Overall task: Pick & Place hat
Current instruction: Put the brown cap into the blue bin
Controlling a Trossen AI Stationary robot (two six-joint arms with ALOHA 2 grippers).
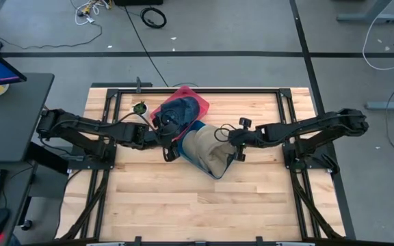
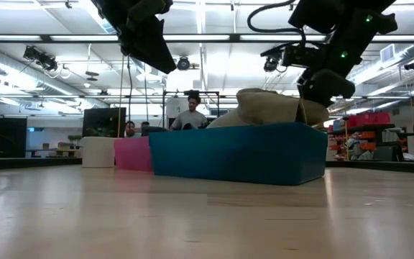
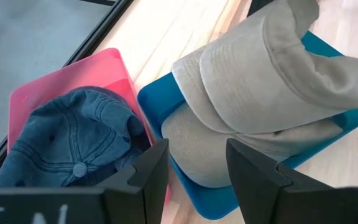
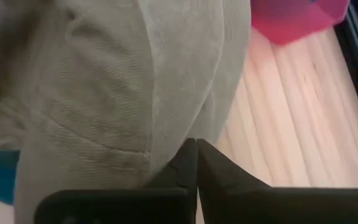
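A wooden table (image 1: 156, 198) seen from above holds two shallow trays side by side near its middle: a pink tray (image 1: 198, 104) toward the far edge and a blue tray (image 1: 195, 127) touching it on the near side. A dark blue denim cap (image 3: 67, 140) lies inside the pink tray. A beige cap (image 1: 207, 152) is draped over the blue tray, its crown bunched up and its edge spilling past the tray's rim. The right gripper (image 4: 194, 163) sits at the beige cap's right side, its two fingers pressed together on a fold of the fabric, apparently pinching it, though the contact point is partly hidden. The left gripper (image 3: 194, 171) hangs over the seam between the two trays with its fingers spread apart and nothing between them. In the low view, people are visible in the room beyond the table.
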